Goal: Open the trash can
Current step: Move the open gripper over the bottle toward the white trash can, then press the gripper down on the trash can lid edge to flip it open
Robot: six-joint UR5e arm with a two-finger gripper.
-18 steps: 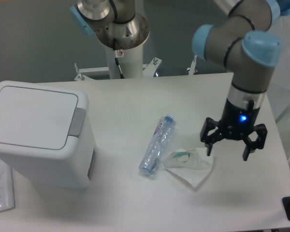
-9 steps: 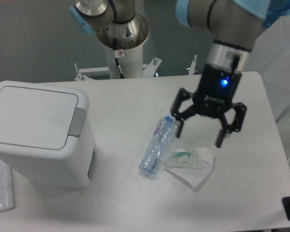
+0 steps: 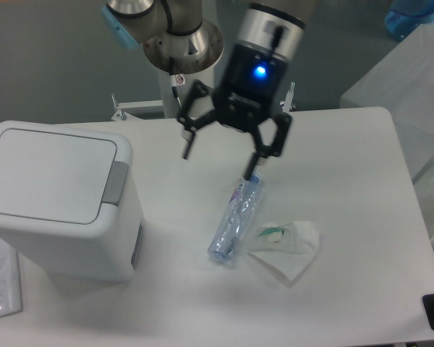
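1. Trash can [image 3: 58, 199] at the left of the tabletop [image 3: 347, 188], lid flat and shut, grey tab on its right edge.
2. Gripper [image 3: 220, 163] in the air over the middle of the tabletop, right of the trash can and apart from it, fingers spread wide, holding nothing, blue light lit on its body.
3. Clear plastic bottle [image 3: 236, 217] lying just below the gripper, crumpled white wrapper [image 3: 286, 246] beside it.

Bare table [image 3: 173, 217] lies between the gripper [image 3: 220, 160] and the bin [image 3: 54, 199]; the bottle [image 3: 236, 219] lies right of that path.
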